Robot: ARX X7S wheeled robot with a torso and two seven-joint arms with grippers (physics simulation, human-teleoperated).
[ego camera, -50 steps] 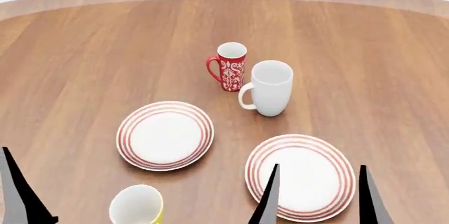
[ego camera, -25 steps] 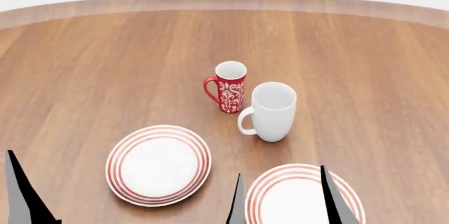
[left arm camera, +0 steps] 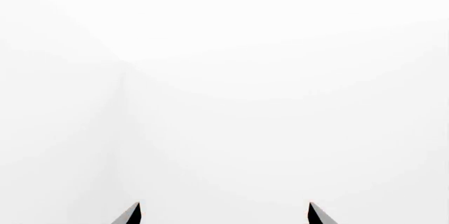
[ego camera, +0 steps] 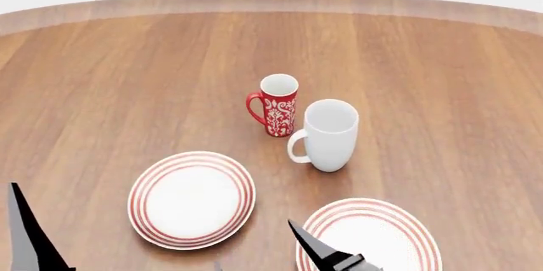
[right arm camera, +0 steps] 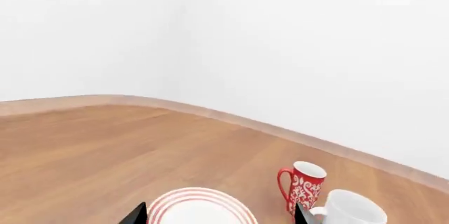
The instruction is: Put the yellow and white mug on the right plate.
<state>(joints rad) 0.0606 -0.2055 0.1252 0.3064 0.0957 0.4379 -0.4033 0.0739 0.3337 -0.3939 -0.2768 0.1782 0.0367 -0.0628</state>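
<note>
The right end effector (right arm camera: 218, 213) shows only two dark fingertips, set apart with nothing between them. Past them on the wooden worktop (right arm camera: 105, 150) lies a red-ringed white plate (right arm camera: 200, 208), partly cut off. Beside it stand a red patterned mug (right arm camera: 303, 184) and a white mug (right arm camera: 350, 209), seemingly close together.

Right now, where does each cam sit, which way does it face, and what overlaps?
Head: high, looking down on the table, two plates, red mug, white mug; left gripper fingers at its lower edge.
Left wrist: aimed at blank white; open fingertips only.
Right wrist: low, facing across the table toward the wall; right gripper tips show.
Shared: head and right wrist see both mugs.
</note>
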